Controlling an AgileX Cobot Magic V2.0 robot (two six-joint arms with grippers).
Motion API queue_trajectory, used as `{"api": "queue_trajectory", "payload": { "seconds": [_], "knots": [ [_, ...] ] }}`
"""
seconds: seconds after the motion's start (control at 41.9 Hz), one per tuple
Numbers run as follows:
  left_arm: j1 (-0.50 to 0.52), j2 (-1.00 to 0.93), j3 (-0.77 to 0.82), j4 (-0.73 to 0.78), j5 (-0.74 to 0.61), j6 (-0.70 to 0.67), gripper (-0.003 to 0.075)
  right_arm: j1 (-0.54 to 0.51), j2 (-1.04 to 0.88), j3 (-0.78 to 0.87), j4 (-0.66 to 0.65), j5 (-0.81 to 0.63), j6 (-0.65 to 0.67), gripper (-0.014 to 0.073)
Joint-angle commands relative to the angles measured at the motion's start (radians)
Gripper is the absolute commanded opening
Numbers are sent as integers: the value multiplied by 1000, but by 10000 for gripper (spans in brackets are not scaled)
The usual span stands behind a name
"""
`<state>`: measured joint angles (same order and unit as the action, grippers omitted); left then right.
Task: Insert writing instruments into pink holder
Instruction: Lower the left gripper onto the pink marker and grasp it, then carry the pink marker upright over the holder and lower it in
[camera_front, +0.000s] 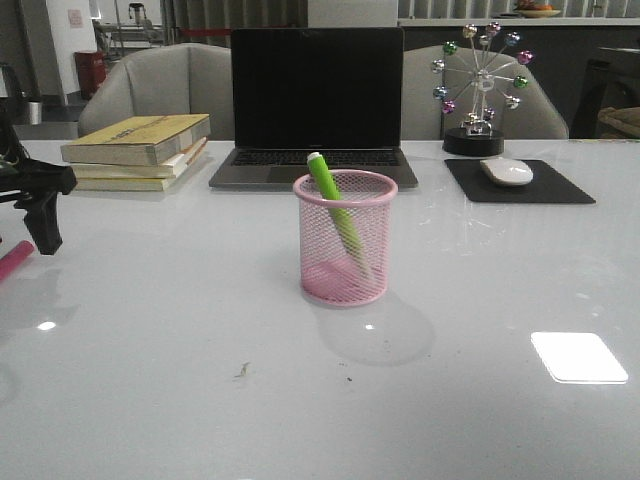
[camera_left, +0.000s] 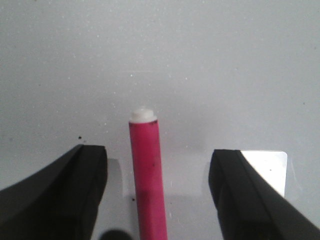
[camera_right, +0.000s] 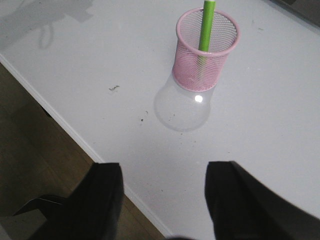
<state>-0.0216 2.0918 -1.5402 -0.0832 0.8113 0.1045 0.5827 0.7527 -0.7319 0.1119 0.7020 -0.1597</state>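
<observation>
The pink holder (camera_front: 345, 240) stands upright mid-table, and the lime green marker (camera_front: 330, 195) leans inside it with its tip above the rim. The pink-red marker (camera_front: 12, 262) lies flat on the table at the far left edge. My left gripper (camera_front: 42, 232) hangs just over it. In the left wrist view the pink-red marker (camera_left: 146, 175), white end forward, lies between the fingers of the open left gripper (camera_left: 157, 192), touching neither. My right gripper (camera_right: 162, 195) is open and empty over the table's near edge, well back from the holder (camera_right: 206, 50) and the green marker (camera_right: 206, 25).
A laptop (camera_front: 317, 100) stands open behind the holder. Stacked books (camera_front: 140, 150) lie at the back left. A white mouse (camera_front: 507, 171) on a black pad (camera_front: 560, 188) and a ferris-wheel ornament (camera_front: 480, 90) are at the back right. The table's front edge (camera_right: 75, 132) runs by the right gripper.
</observation>
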Motion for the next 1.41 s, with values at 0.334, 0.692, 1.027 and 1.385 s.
{"api": "queue_trajectory", "payload": {
  "seconds": [0.334,0.692,1.027,1.385],
  "knots": [
    [1,-11,-69,27,4,-16,262,0,-8,-26,9,-63,-7,477],
    [1,-29,-69,54,17,-41,92,0,-8,-26,9,-64,-7,477],
    [-113,-402,157,-167,-368,181,91,0,-8,-26,9,-64,-7,477],
    [-564,-617,395,-294,-1047,238,91,0,-8,-26,8,-65,-7,477]
  ]
}}
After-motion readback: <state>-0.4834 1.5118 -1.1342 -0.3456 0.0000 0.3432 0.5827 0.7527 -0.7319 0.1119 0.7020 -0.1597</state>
